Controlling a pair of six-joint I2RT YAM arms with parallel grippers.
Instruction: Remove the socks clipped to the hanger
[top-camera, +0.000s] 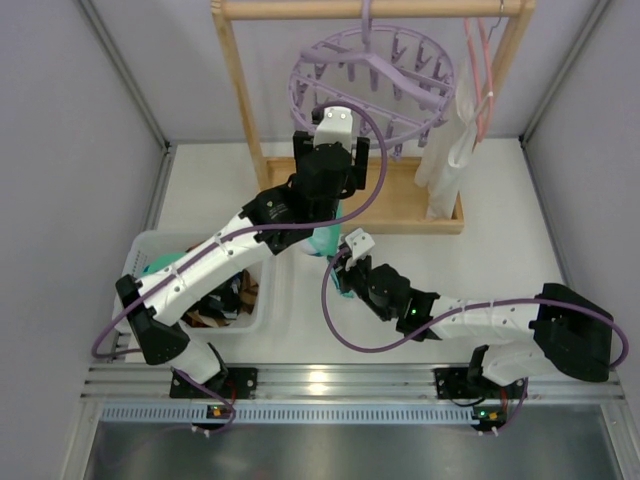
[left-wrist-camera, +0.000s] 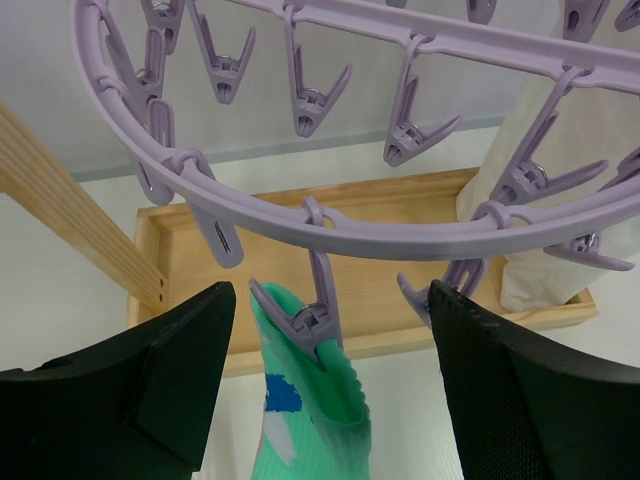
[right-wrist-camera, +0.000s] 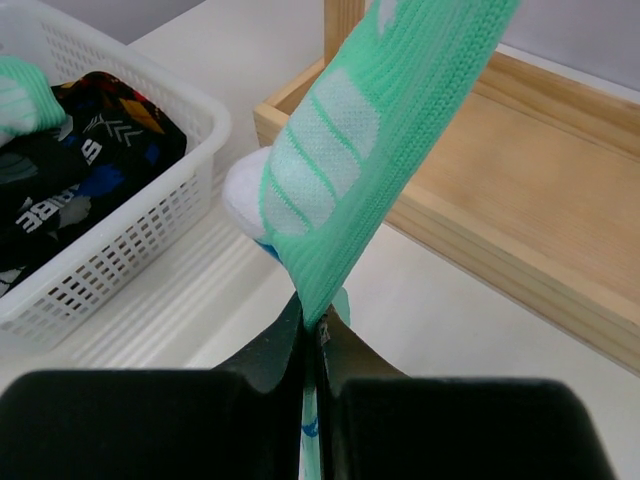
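Sock (right-wrist-camera: 390, 150) (teal, pegged to hanger (left-wrist-camera: 300, 215)) pinched in right hand (right-wrist-camera: 312, 332); left hand (left-wrist-camera: 330, 320) spread wide.

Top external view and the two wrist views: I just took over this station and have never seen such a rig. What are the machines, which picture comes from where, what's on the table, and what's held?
Two robot arms are bolted at the near edge of the table. The top view looks down from above and behind them. Each of the other two pictures comes from a camera on one wrist, with that arm's own black fingers at the bottom.

On the table stand a wooden rack and a white basket with socks inside. From the rack hang the round lavender hanger and a white cloth. One teal sock is clipped in a peg.

The left gripper is open, with a finger on either side of that peg. The right gripper is shut on the sock's lower part.
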